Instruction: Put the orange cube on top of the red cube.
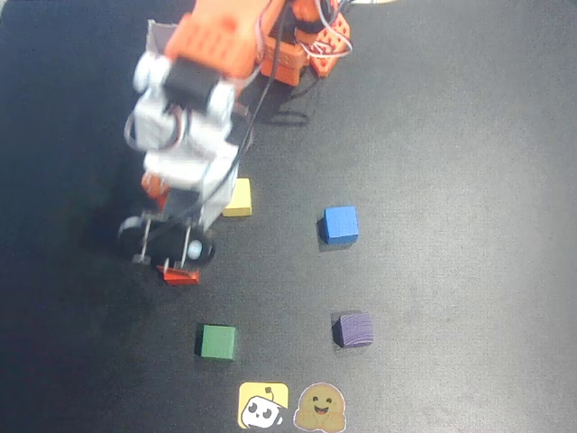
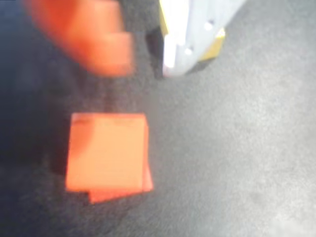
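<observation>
In the wrist view the orange cube (image 2: 106,150) rests on top of the red cube (image 2: 121,193). Only a thin red edge shows under its near and right sides, slightly twisted. My gripper (image 2: 143,66) is open and holds nothing. Its blurred orange finger (image 2: 84,34) and white finger (image 2: 187,34) stand apart just beyond the stack, not touching it. In the overhead view the gripper (image 1: 167,260) hangs over the stack. Just the front edge of the red cube (image 1: 180,275) peeks out below it.
A yellow cube (image 1: 238,197) sits close by the arm's right side, also behind the white finger (image 2: 217,47). Farther off lie a blue cube (image 1: 340,224), a purple cube (image 1: 353,329), a green cube (image 1: 217,342) and two stickers (image 1: 288,406) at the mat's near edge.
</observation>
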Controlling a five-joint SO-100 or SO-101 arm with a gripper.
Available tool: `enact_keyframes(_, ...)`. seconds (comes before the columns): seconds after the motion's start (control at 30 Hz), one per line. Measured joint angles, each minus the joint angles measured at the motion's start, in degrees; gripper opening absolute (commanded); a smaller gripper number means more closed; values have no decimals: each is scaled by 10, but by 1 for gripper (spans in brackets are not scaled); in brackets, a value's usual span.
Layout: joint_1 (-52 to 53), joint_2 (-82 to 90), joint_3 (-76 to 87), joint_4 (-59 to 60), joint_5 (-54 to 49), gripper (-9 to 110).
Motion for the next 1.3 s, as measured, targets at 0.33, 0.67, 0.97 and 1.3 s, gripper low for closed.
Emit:
enact_keyframes(0.33, -88, 264, 293, -105, 22, 0)
enact_keyframes(0.67, -146, 486, 451, -108, 19, 0)
enact_keyframes(0.97, -193, 672, 557, -81, 22, 0)
enact_keyframes(1.3, -195, 681, 584, -35, 52, 0)
